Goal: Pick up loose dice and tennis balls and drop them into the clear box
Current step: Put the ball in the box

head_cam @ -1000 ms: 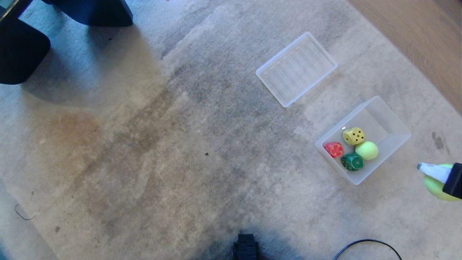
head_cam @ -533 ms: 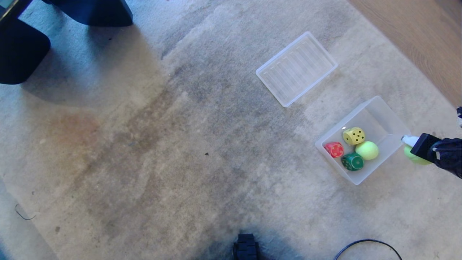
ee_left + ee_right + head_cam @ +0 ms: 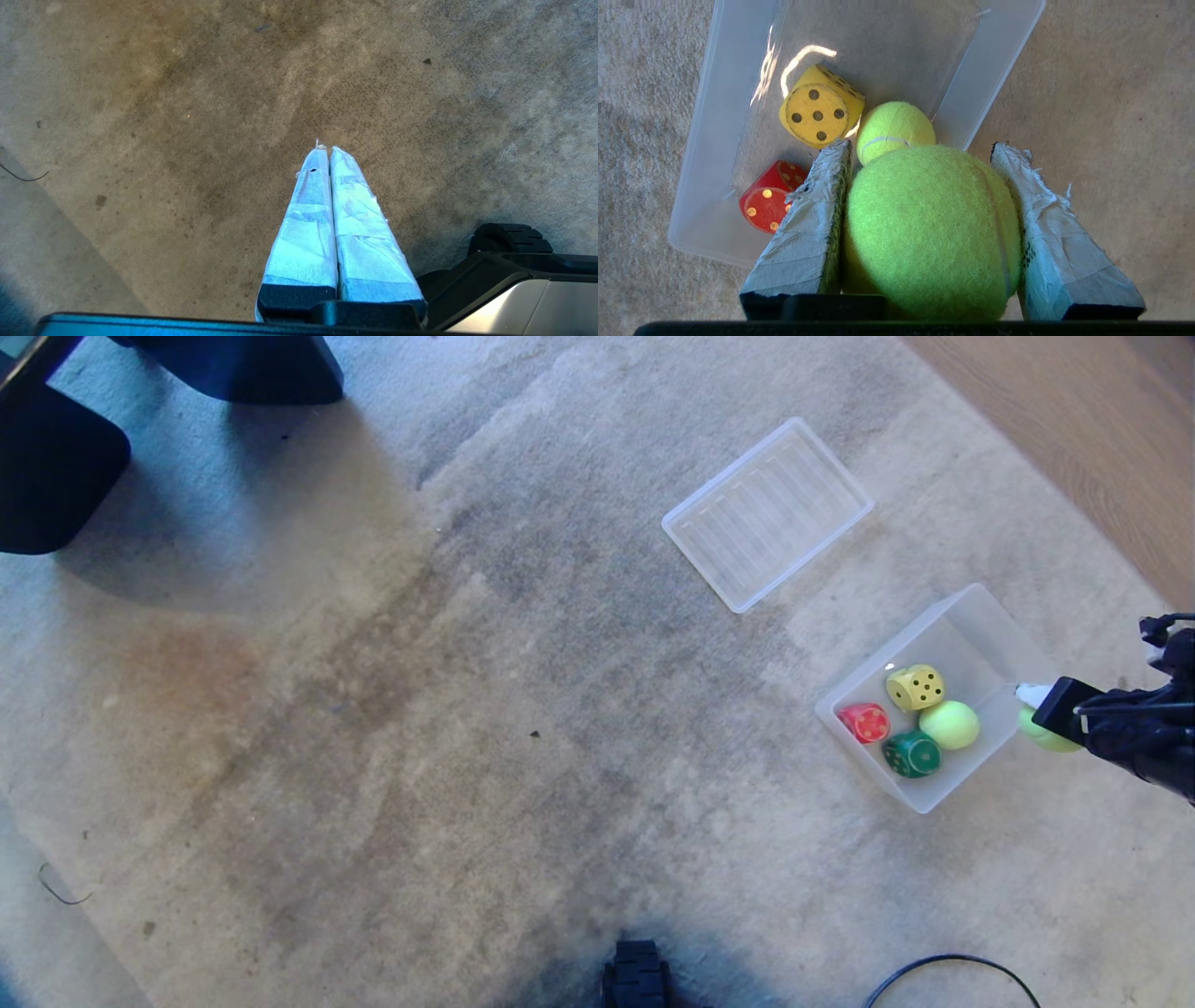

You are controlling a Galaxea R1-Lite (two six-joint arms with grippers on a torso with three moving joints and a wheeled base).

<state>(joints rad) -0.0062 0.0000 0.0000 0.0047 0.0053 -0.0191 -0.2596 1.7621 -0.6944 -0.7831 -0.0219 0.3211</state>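
The clear box [image 3: 896,648] stands on the carpet at the right. Inside it lie a yellow die [image 3: 915,687], a red die [image 3: 864,722], a green die [image 3: 912,754] and one tennis ball [image 3: 949,724]. My right gripper [image 3: 1032,714] hangs at the box's right wall, shut on a second tennis ball [image 3: 1044,733]. In the right wrist view that ball [image 3: 929,228] fills the gap between the taped fingers [image 3: 808,233], above the box [image 3: 714,116] with the yellow die [image 3: 817,114], red die [image 3: 766,198] and other ball [image 3: 892,126]. My left gripper [image 3: 325,149] is shut over bare carpet.
A flat ribbed clear tray [image 3: 767,513] lies behind the box. Dark furniture [image 3: 56,467] stands at the far left. Wooden floor [image 3: 1074,411] borders the carpet at the far right. A black cable [image 3: 943,971] and my base's wheel [image 3: 639,980] sit at the near edge.
My right gripper has carried the tennis ball from the near right edge of the head view up and leftward to the box's right wall. Nothing in the box moved.
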